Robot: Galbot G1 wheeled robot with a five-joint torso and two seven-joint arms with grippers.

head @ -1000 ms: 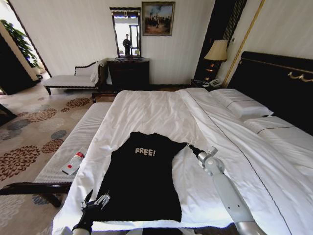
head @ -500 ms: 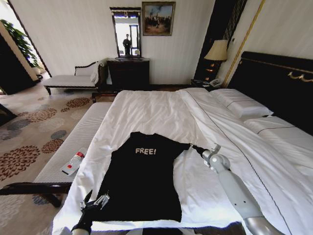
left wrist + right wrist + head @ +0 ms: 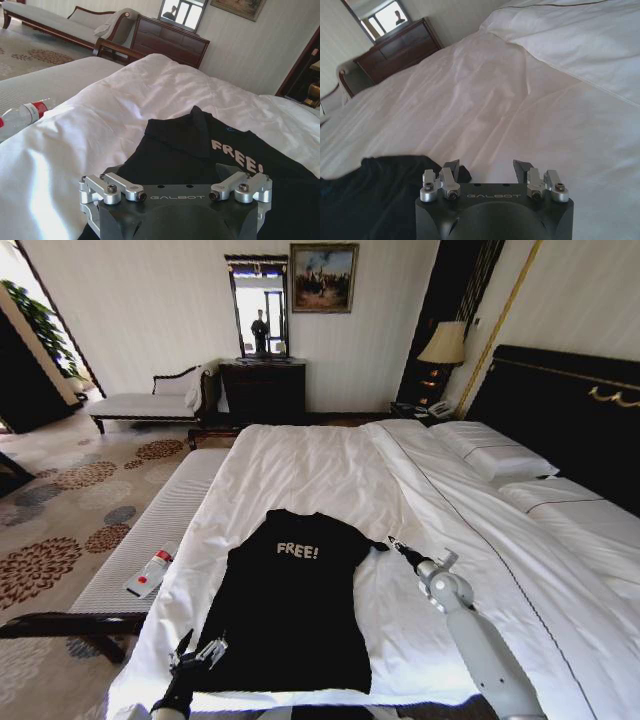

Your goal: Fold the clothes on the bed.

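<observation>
From my remote station, the head view read left to right. A water bottle lay on the white-cushioned bench beside the bed. My left gripper sat at the near left hem corner of the T-shirt; I could not tell how far its fingers stood apart or whether they gripped cloth. The black shirt lay flat, chest up, on the white duvet near the foot edge, white "FREE!" lettering legible, its left sleeve tucked inward, its right sleeve still sticking out. My right gripper was moving just beside the shirt's right shoulder.

The left wrist view added the folded sleeve as a flap lying over the shirt, and the bottle on the bench. The right wrist view showed the right gripper with its jaws parted and holding nothing, one finger at the black cloth's edge, bare duvet ahead.
</observation>
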